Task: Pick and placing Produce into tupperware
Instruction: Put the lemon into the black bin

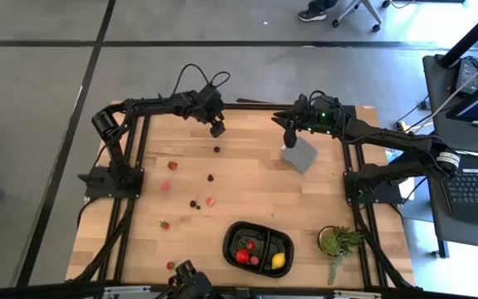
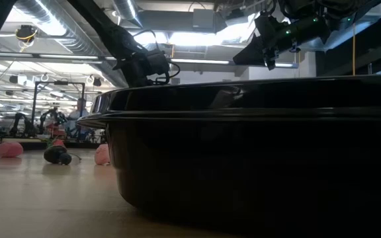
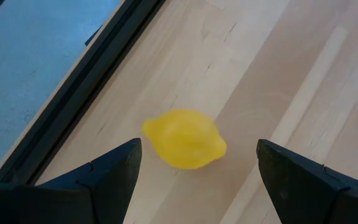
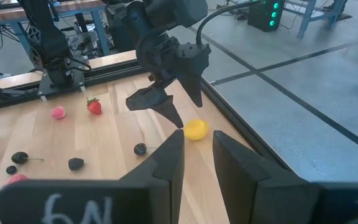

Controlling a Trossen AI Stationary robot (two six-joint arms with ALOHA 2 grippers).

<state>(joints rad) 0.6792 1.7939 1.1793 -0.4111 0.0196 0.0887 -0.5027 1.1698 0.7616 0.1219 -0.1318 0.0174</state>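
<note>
A yellow lemon (image 3: 184,138) lies on the wooden table close to its far edge; it also shows in the right wrist view (image 4: 196,129). My left gripper (image 3: 199,149) hangs above it, open, one finger on either side and neither touching; in the high view my left gripper (image 1: 217,128) hides the lemon. My right gripper (image 4: 199,140) stands over the far middle of the table (image 1: 289,138) with a narrow gap between its fingers, holding nothing. The black tray (image 1: 258,247) sits at the near edge and holds a second lemon (image 1: 278,261) and a red strawberry piece (image 1: 243,256).
Red pieces (image 1: 173,165) and dark berries (image 1: 210,177) lie scattered over the table's left half. A grey square block (image 1: 299,154) lies just beside my right gripper. A green potted plant (image 1: 338,241) stands right of the tray. The table's black frame (image 3: 104,68) runs close behind the lemon.
</note>
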